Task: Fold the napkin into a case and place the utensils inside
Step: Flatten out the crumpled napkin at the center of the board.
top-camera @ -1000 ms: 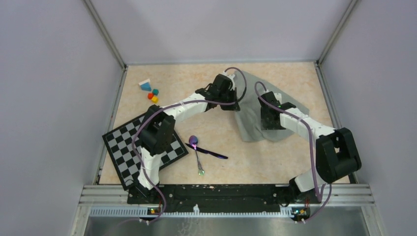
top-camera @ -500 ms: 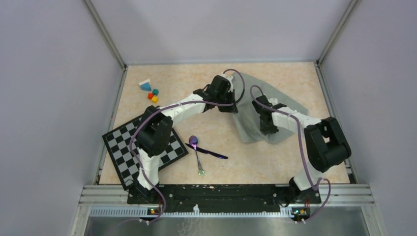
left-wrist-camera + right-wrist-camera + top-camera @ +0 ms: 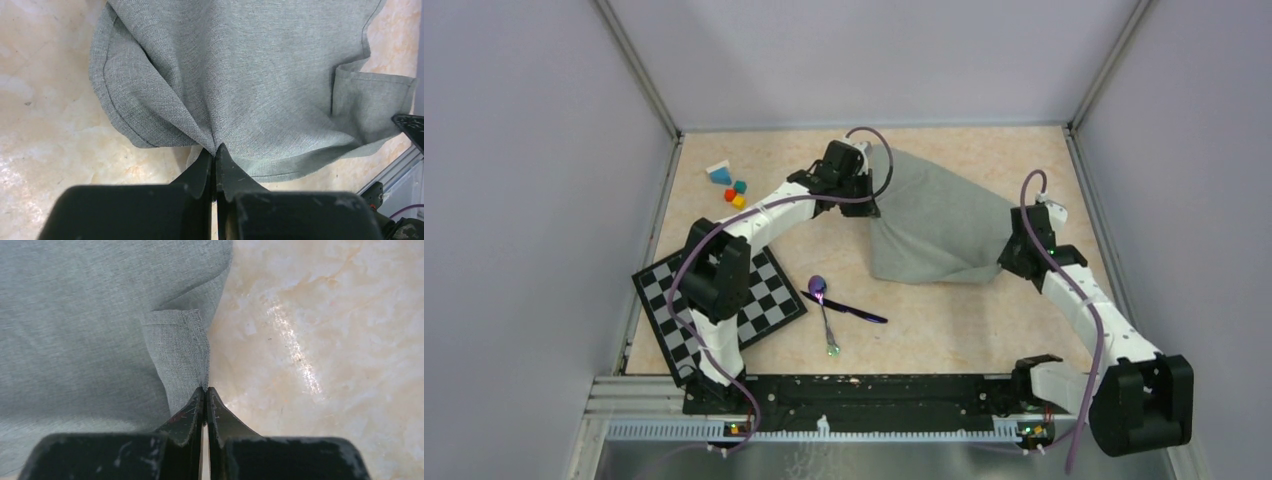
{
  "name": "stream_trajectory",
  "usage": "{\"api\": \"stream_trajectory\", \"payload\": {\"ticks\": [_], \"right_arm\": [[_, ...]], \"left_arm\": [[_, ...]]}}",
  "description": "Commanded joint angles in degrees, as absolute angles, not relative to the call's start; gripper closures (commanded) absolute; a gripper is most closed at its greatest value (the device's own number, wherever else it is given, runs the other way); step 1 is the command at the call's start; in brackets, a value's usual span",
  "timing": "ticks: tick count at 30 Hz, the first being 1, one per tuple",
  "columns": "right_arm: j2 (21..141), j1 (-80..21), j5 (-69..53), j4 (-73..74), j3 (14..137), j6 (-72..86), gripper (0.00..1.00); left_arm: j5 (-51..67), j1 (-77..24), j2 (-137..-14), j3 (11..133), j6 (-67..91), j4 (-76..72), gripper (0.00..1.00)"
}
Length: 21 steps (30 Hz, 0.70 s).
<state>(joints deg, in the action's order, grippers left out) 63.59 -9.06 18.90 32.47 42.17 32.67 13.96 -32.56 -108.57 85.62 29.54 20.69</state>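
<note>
Two utensils, the spoon (image 3: 827,325) and the straight dark piece (image 3: 856,313), lie crossed on the table (image 3: 944,320) nearest the arm bases, unmoved. Farther in, the right gripper (image 3: 205,389) has just left the middle of the napkin (image 3: 934,215) and clenched on its right corner. Farthest, the left gripper (image 3: 215,150) stays clenched on a pinch of the left edge. The cloth, bunched a second ago, now hangs more spread between the two grips, so I judge that folding can start. No case exists yet: the napkin is only loosely doubled, and nothing lies in it.
</note>
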Motion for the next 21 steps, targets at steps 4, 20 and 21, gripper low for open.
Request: {"api": "stream_trajectory", "payload": {"ticks": [4, 20, 21], "right_arm": [[53.49, -8.00, 14.48, 28.34, 43.31, 33.38, 1.00], [42.00, -7.87, 33.07, 41.67, 44.34, 43.86, 1.00], [42.68, -7.88, 32.98, 41.41, 44.72, 43.05, 1.00]], "left_arm": [[9.66, -32.61, -105.77, 94.24, 23.20, 27.74, 1.00], [13.38, -41.53, -113.24, 106.99, 13.91, 33.87, 0.30], [13.22, -40.64, -111.35, 103.82, 14.46, 32.41, 0.28]]}}
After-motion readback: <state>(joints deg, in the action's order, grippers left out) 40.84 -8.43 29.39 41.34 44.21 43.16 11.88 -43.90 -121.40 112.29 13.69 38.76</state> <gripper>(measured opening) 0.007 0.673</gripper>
